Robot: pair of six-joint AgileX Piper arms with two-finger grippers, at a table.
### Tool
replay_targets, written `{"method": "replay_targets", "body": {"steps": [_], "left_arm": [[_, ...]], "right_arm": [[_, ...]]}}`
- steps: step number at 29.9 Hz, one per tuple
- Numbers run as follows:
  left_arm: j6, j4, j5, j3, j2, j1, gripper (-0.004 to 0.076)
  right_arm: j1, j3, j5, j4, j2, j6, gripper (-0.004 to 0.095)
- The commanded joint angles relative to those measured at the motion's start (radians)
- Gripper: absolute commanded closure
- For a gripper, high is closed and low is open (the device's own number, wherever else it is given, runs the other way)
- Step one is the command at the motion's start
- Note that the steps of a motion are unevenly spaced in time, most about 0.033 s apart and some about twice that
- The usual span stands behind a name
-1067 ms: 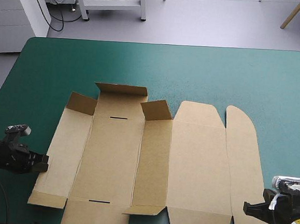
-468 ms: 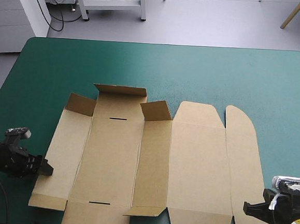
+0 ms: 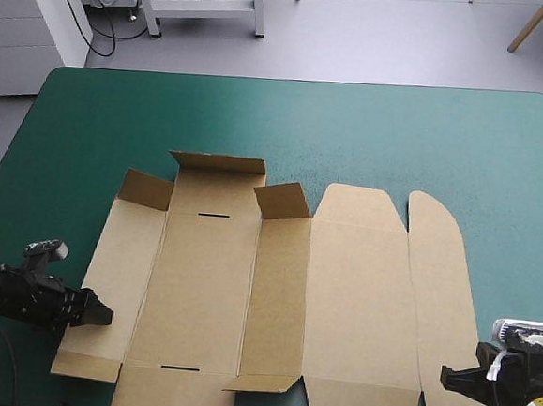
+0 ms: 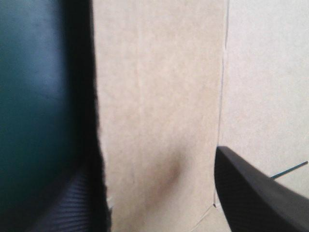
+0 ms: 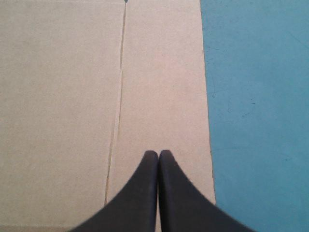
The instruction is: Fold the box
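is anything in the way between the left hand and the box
Nothing visible. The left hand is open at the left side panel of the box, with bare board directly between its fingers.

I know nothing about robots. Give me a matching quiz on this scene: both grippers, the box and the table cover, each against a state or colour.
Things:
1. left gripper
2. right gripper
3. box
4. table cover

States:
A. teal-green
B. fingers shut
C. fingers open
D. brown, spread nearly flat

Pairs: 1-C; 2-B; 3-D; 4-A
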Motion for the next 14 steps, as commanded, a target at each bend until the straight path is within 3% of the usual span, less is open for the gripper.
{"method": "replay_targets", "body": {"steps": [1,14], "left_arm": [[0.007,-0.054,0.095,-0.014,-0.019,-0.038,0.0252],[0.000,-0.067,0.105,-0.014,-0.019,-0.104,0.0330]], "right_arm": [[-0.007,-0.023,-0.059,0.003,0.011,-0.009,0.0927],[-0.007,-0.023,-0.059,0.003,0.011,-0.009,0.0927]]}}
